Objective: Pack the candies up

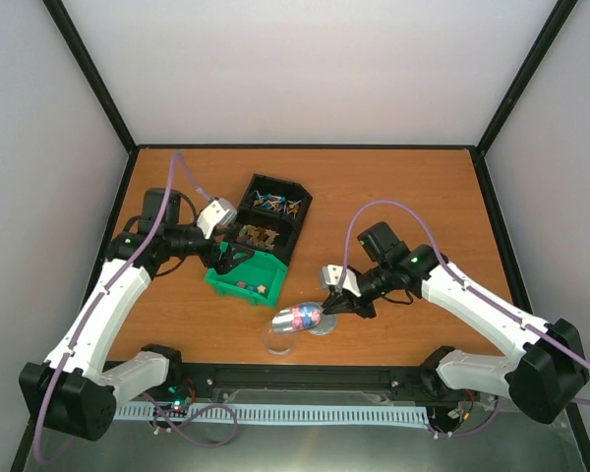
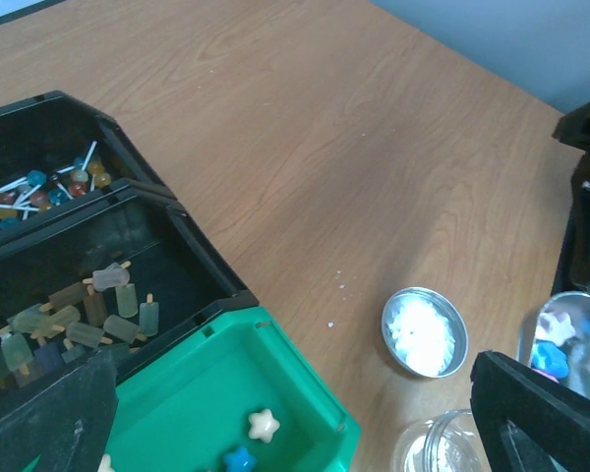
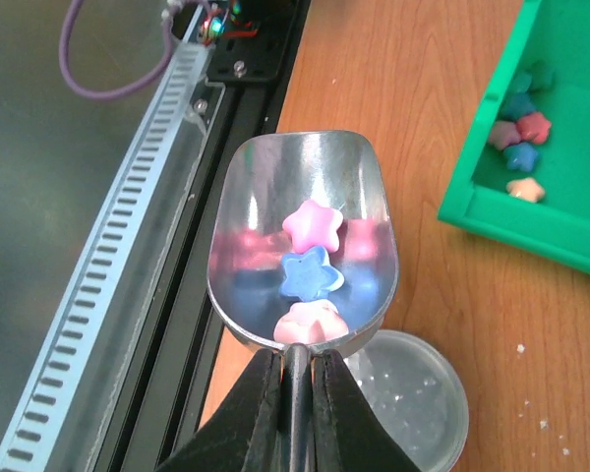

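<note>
Three star candies, pink (image 3: 315, 224), blue (image 3: 310, 273) and pink (image 3: 312, 323), lie in a silver scoop (image 3: 265, 197). My right gripper (image 3: 295, 388) is shut on the scoop's thin handle and holds it just above a clear open jar (image 3: 418, 398). In the top view the scoop (image 1: 297, 317) hangs near the table's front edge. More candies (image 3: 521, 138) lie in the green tray (image 3: 560, 226). My left gripper (image 2: 295, 433) stands open over the green tray (image 2: 187, 393), above a cream star (image 2: 264, 424) and a blue one (image 2: 239, 458), with nothing between its fingers.
A round silver lid (image 2: 425, 331) lies on the wood beside the clear jar (image 2: 442, 447). Behind the green tray, a black tray (image 1: 293, 234) holds lollipops (image 2: 39, 187) and dull ice-pop pieces (image 2: 98, 310). A black rail (image 3: 246, 128) runs along the front edge.
</note>
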### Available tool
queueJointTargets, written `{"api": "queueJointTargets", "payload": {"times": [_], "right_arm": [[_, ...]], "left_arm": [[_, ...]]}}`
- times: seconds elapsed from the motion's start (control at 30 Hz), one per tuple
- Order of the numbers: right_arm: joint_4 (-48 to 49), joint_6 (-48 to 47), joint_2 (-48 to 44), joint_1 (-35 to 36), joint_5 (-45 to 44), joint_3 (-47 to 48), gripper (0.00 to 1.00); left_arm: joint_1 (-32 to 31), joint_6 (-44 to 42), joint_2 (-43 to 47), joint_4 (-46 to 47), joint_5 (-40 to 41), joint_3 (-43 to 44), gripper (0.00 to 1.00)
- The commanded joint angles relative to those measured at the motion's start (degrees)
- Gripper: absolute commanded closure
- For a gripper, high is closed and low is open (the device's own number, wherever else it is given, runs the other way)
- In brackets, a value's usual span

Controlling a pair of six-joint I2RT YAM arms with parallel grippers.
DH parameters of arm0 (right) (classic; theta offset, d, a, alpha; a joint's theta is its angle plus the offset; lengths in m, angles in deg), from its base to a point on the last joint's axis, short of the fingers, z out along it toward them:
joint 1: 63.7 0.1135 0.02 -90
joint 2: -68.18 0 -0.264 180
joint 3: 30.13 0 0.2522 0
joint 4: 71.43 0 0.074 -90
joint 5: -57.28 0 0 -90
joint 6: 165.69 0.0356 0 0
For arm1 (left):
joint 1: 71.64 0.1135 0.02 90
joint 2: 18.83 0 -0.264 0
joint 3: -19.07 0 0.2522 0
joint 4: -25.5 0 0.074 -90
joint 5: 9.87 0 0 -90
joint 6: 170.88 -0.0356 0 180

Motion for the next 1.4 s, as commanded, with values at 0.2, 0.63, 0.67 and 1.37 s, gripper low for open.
{"api": "queueJointTargets", "payload": {"times": [0.2,0.63,0.67,1.37], "right_arm": [[-5.24,-1.55,1.57,6.04,-11.83,3.56,0.97],[-11.57,-1.05,5.93,11.71,-20.4,10.97,0.97],[-12.02,-0.83,6.25,12.21,-20.92,11.49,0.97],[-12.62,5.84,8.98,13.83,-29.91,21.52,0.97]], "left_arm": [[0.3,2.08,-0.35,3.0,3.93,0.3,0.0],[0.3,2.02,0.25,4.52,6.62,-1.16,0.0],[0.3,2.02,0.26,4.64,6.62,-1.29,0.0],[0.3,4.88,-1.44,1.24,19.45,-1.04,0.02]]}}
